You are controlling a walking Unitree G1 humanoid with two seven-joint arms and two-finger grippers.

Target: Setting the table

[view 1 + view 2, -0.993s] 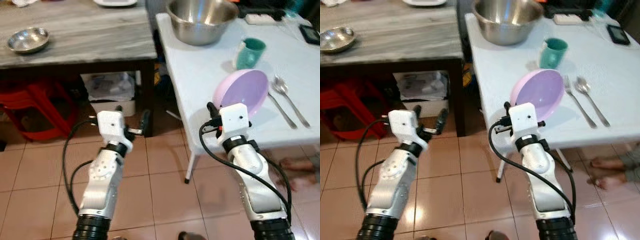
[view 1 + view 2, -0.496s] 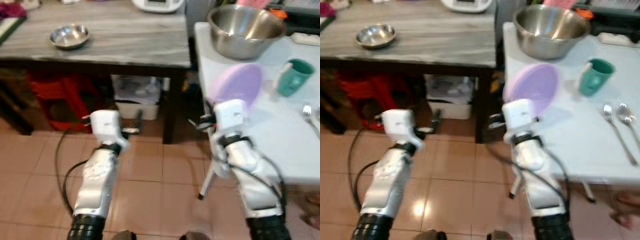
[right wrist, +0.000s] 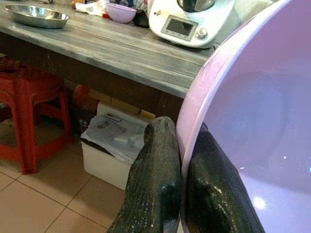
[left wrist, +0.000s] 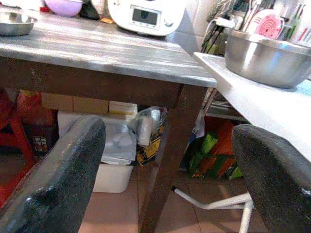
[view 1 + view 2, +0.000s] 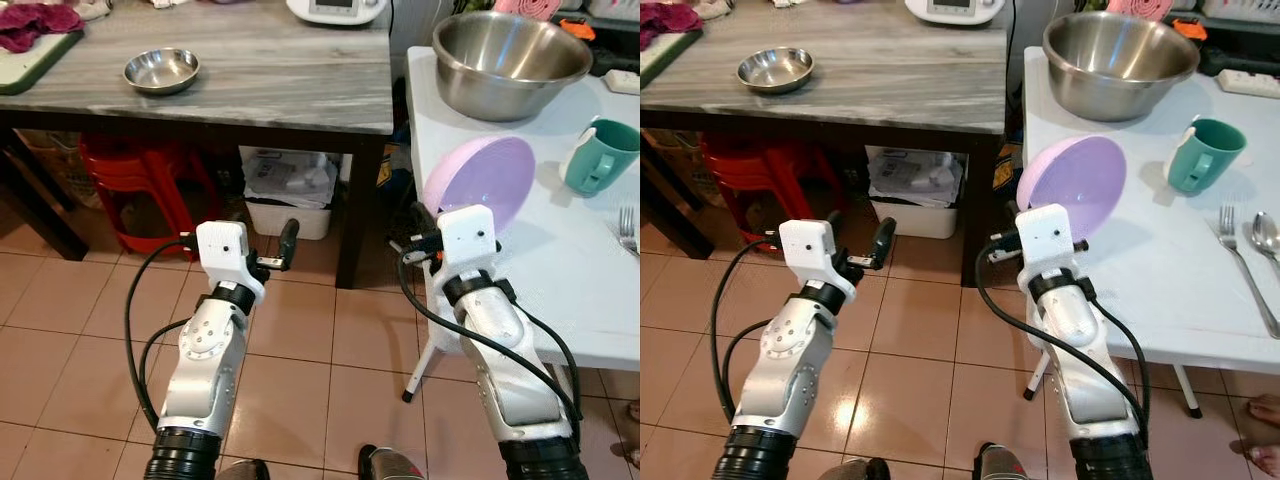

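One purple bowl [image 5: 1072,186] stands on edge at the centre right of the frame, its rim pinched between the closed fingers [image 3: 154,179] of the right gripper [image 5: 424,226], over the near left corner of the white table [image 5: 1140,255]. A second ago the bowl sat further right, close beside the fork [image 5: 1246,266] and spoon [image 5: 1267,233]; now it is well left of them and the whole scene has swung, so the robot has likely turned. The bowl seems to be on its way off this table, probably toward the grey table [image 5: 260,70] in the upper left, though that is a guess.

The left gripper [image 5: 262,248] hangs over the tiled floor [image 5: 60,330] at lower left, fingers [image 4: 58,177] wide apart and holding nothing.

On the white table stand a large steel bowl [image 5: 510,62] and a green mug [image 5: 600,156]. The grey table carries a small steel bowl [image 5: 161,70] and a white appliance [image 4: 146,15]. Under it are a red stool [image 5: 135,185] and a white bin [image 5: 287,190].
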